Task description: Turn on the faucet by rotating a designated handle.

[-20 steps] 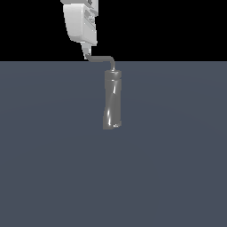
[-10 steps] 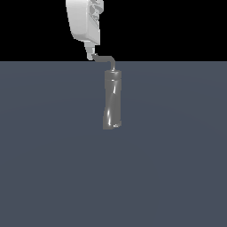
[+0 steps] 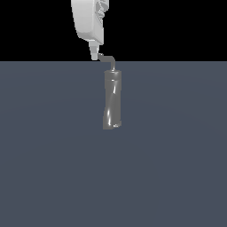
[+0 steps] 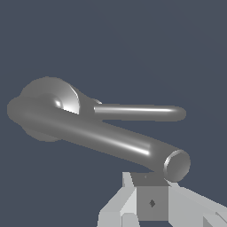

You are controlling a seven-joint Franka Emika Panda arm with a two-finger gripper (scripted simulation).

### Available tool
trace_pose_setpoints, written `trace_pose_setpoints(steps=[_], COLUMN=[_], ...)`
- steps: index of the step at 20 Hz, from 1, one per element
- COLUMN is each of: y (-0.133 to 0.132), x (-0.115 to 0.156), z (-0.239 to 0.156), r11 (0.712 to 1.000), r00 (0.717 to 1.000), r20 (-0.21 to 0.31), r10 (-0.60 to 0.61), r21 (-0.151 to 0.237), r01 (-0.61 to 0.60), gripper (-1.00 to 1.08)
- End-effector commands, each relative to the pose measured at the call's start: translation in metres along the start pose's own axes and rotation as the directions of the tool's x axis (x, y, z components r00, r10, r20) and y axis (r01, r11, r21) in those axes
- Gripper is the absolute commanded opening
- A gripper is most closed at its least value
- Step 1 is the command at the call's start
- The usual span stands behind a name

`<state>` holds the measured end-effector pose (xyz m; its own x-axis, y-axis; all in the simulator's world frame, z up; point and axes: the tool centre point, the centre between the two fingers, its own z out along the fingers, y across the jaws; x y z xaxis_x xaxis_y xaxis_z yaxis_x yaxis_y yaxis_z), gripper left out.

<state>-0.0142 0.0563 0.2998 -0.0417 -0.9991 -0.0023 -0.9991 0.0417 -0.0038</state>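
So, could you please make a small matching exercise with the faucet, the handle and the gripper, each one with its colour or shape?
Things:
1. faucet
2. handle
3. gripper

Descriptions:
A. white, coming down from above to the tip of the rod
B. thin grey bent rod
C. thick, glossy grey, twisted upright column

Pairs: 1-C, 2-B, 3-A

A: What stands in the way?
B: Only the tall glossy grey twisted faucet column (image 3: 112, 99) and its thin grey L-shaped handle rod (image 3: 107, 58), whose tip sits against the white gripper (image 3: 94, 55).
A: And free room?
B: The dark grey floor (image 3: 177, 155) lies open on both sides.
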Motion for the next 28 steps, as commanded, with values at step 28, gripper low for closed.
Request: trace_pose_setpoints(steps=[28], y=[-0.026], x=[0.11], z=[0.0], r11=[1.0], r00=[1.0], r20=[-0.001], r10=[0.005], r21=[-0.004], r01=[-0.005], gripper=[-1.0])
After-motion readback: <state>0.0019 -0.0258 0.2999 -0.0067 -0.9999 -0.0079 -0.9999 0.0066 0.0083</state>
